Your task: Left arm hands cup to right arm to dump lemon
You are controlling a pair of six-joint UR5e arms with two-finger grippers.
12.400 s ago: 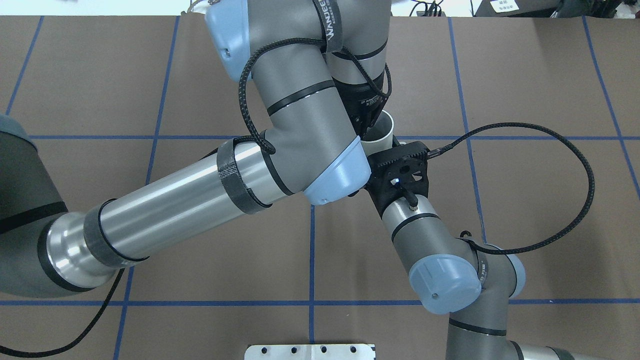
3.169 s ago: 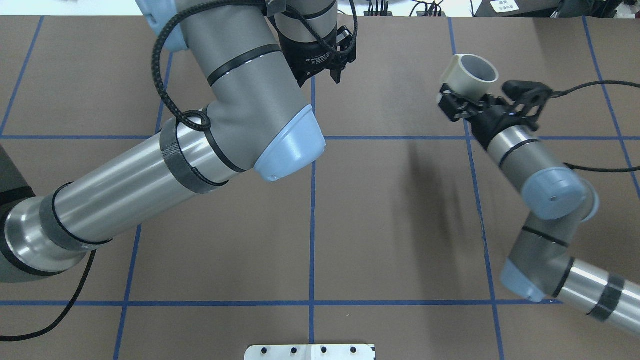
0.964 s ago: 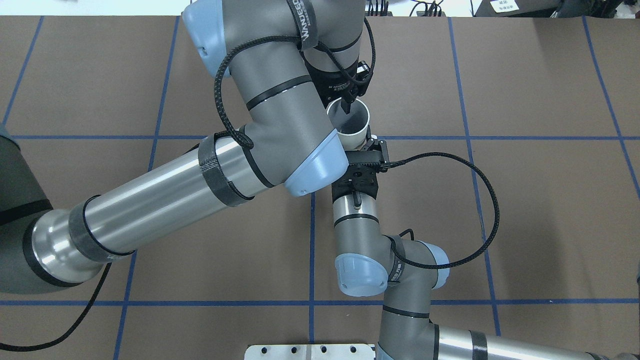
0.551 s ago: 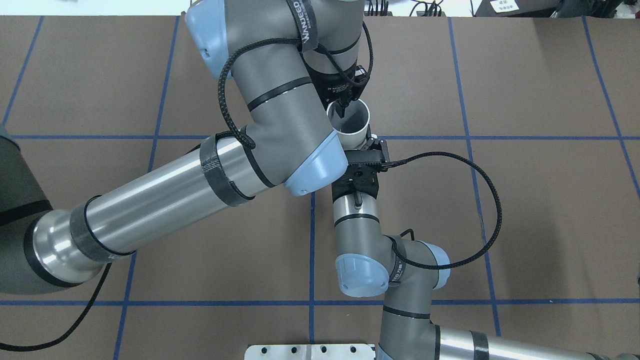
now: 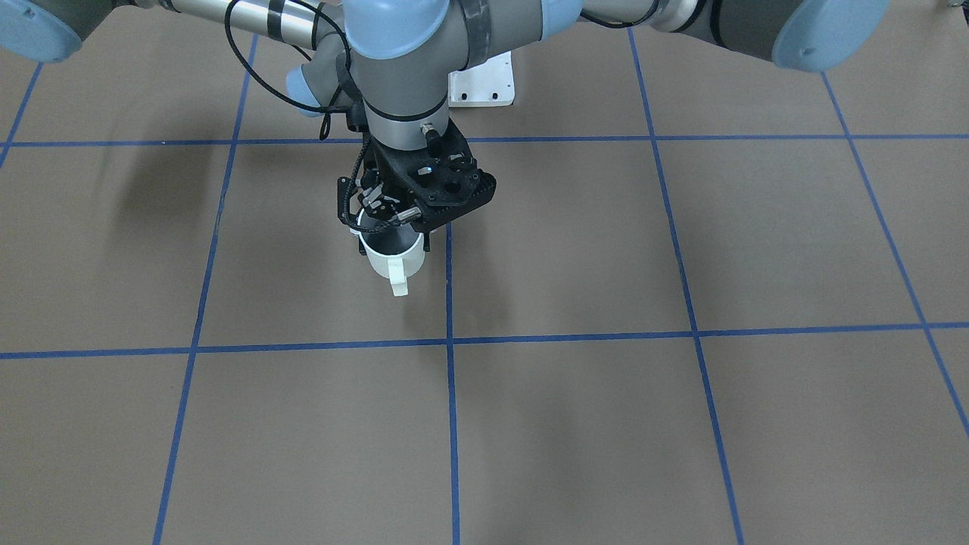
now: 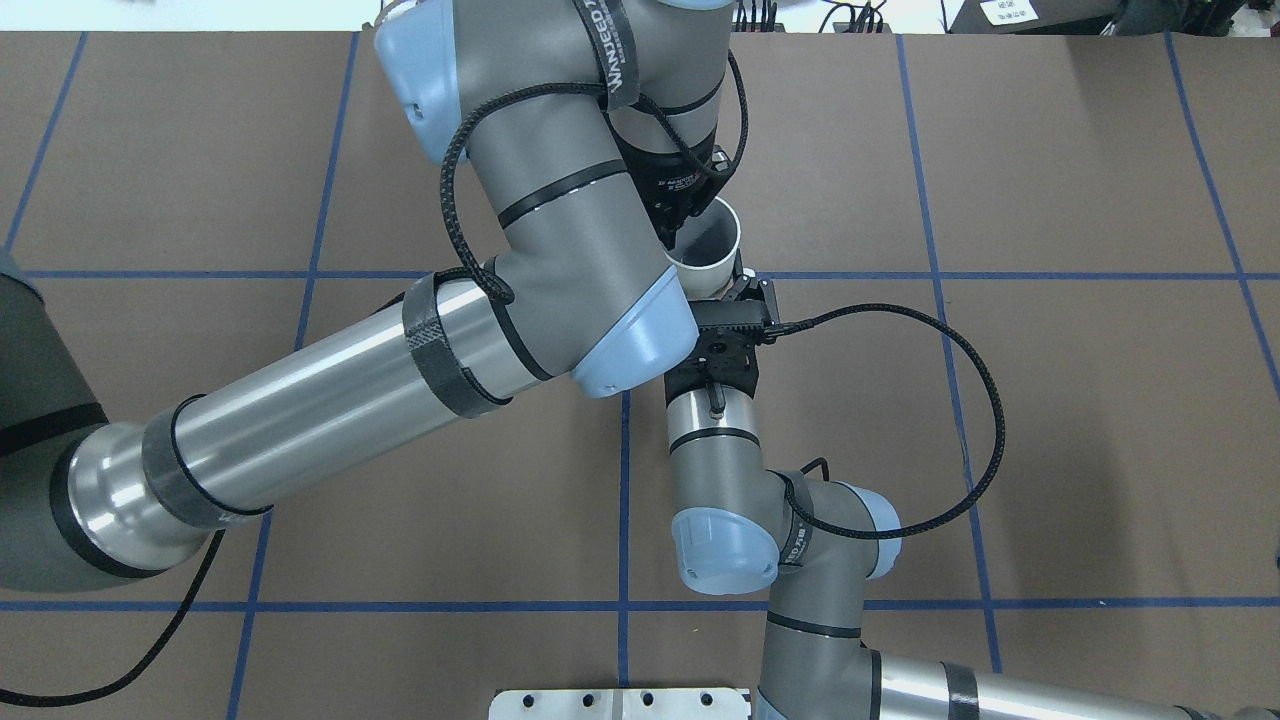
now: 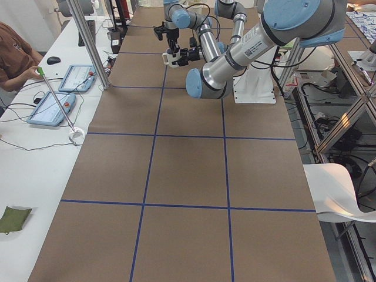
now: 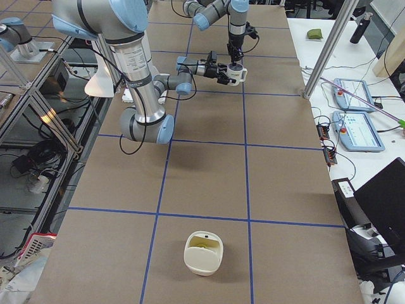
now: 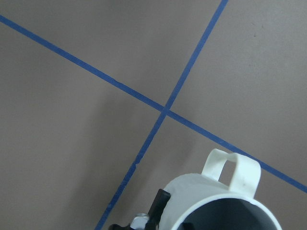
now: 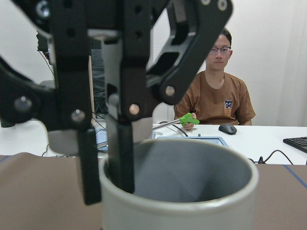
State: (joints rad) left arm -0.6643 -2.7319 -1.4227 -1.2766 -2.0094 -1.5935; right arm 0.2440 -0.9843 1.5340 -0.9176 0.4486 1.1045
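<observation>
The white cup hangs upright over the table's middle; it also shows in the front view. My right gripper, on the arm with the black holed bracket, reaches in level and is shut on the cup's side. My left gripper, the bare one, comes straight down. One finger is inside the cup and one outside, closed on the wall. The cup's grey inside shows no lemon. A yellow-green slice that looks like the lemon lies in a white container.
The white container stands on the table at my right end. A white base plate sits at the table's near edge. An operator sits at a side desk with tablets. My left forearm crosses above the table's middle.
3.2 s ago my right gripper held the cup at the far right and my left gripper was open and apart. The cup came back to the middle. My left gripper has sunk onto its rim.
</observation>
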